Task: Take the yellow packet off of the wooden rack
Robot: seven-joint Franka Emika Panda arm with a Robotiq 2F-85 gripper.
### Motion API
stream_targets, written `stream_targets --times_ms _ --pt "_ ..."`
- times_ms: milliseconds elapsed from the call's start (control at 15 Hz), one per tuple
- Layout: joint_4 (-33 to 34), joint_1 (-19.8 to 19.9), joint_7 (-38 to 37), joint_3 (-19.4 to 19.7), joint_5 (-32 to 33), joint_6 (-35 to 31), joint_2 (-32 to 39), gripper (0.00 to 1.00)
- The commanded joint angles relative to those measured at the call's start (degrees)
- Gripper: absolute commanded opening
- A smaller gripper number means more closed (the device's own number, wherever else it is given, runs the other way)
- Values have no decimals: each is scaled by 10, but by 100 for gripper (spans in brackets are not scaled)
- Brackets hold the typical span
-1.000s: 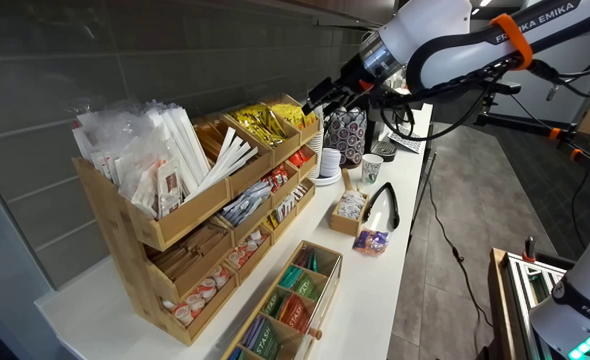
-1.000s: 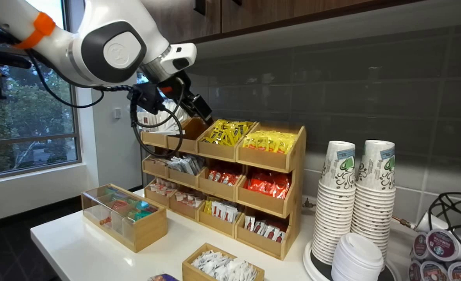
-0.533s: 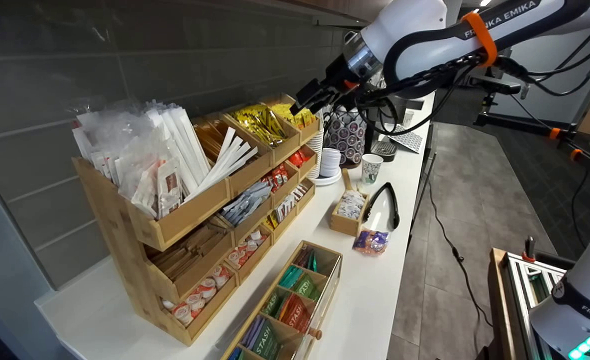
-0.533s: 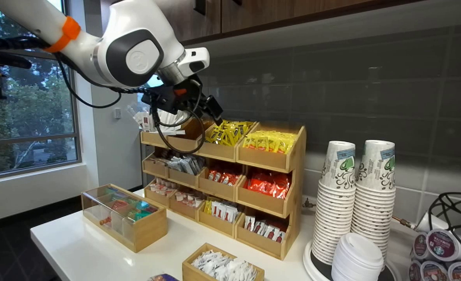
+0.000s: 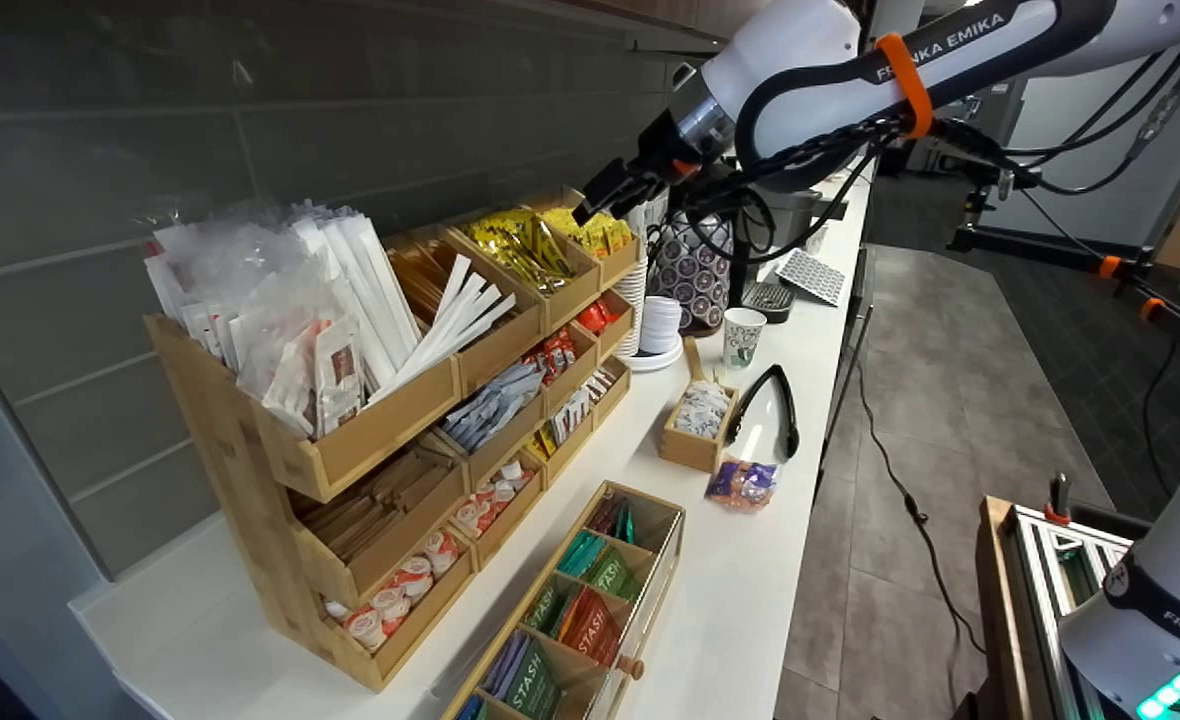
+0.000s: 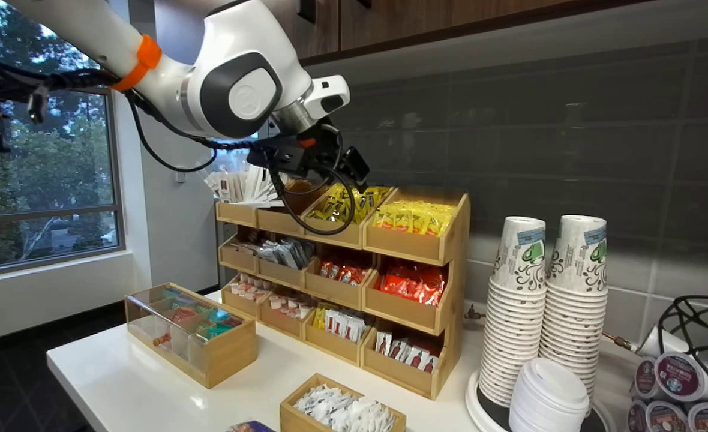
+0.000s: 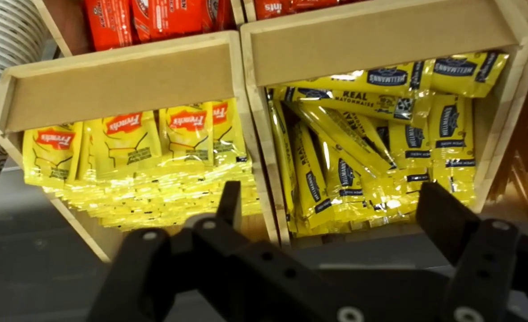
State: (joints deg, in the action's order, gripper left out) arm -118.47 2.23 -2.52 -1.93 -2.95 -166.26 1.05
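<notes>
The light-wood stepped rack stands against the wall and also shows in an exterior view. Two top-tier compartments hold yellow packets. In the wrist view, yellow Hellmann's packets lie in a loose heap, and yellow French's packets sit in dense rows beside them. Both heaps show in an exterior view, Hellmann's and French's. My gripper is open with nothing between its fingers. It hovers above the top tier, its fingers spanning the Hellmann's heap and the divider. It also shows in an exterior view.
White stirrers and sachets rise from the rack's near end. Red packets fill the tier below. Stacked cups stand beside the rack. A tea box and a small sachet tray sit in front. Cabinets hang above.
The arm has moved in over the rack's top tier, towards the wall. The packets have not moved.
</notes>
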Motion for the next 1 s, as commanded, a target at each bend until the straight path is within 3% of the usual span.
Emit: stream_targets --times_ms 0,600,933 --pt "31 -4 5 15 12 -6 29 100" --pt "76 -5 -11 23 31 -32 86 100" --pt "89 -7 3 14 5 -39 101 100"
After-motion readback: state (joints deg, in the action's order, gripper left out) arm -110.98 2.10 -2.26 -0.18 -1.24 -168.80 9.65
